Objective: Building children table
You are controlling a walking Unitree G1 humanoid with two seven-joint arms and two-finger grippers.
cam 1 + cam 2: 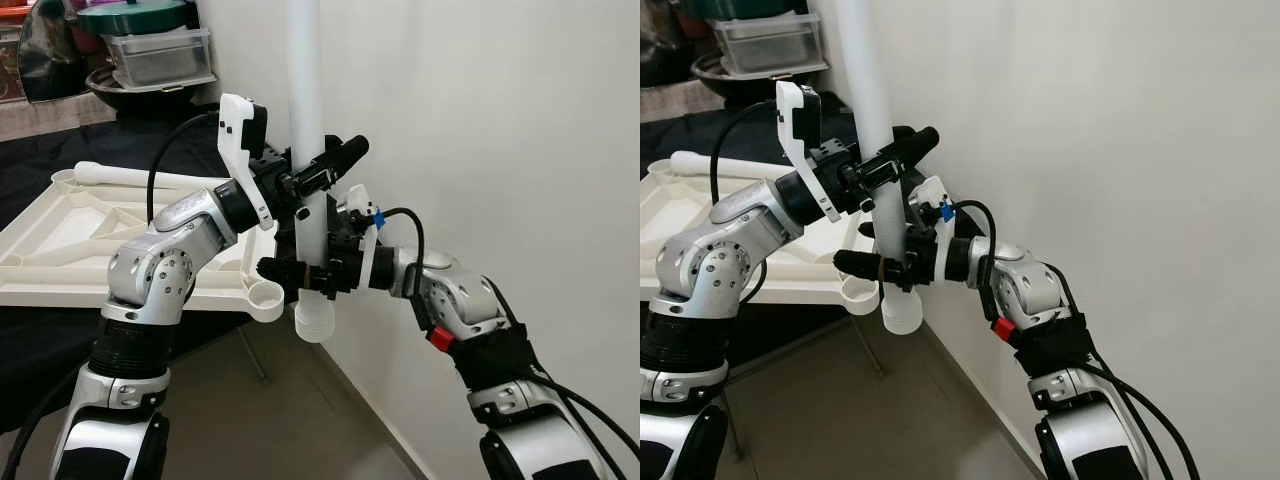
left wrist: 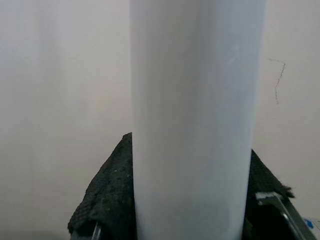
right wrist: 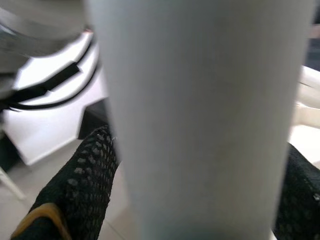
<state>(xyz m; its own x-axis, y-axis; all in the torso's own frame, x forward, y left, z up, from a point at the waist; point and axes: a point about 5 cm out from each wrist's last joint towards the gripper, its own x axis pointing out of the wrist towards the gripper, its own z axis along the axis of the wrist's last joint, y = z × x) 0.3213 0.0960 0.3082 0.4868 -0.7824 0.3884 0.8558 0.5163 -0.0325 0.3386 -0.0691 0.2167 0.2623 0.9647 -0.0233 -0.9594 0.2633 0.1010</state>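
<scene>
A white plastic children's tabletop (image 1: 70,240) lies upside down at mid-left, one leg socket (image 1: 262,296) at its near corner. The smooth white cylindrical table leg (image 1: 308,120) stands upright at centre, just beside that socket. A clear lidded container (image 1: 160,55) sits upper left. The left end effector (image 1: 318,172) clamps the leg higher up, the right end effector (image 1: 285,270) lower, both forearms roughly level.

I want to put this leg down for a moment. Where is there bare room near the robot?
Bare tiled floor lies between the robot's arms, bordered by the white wall and the dark cloth under the upturned tabletop. It is crowded at the corner socket, where the left end effector and right end effector grip the table leg.
</scene>
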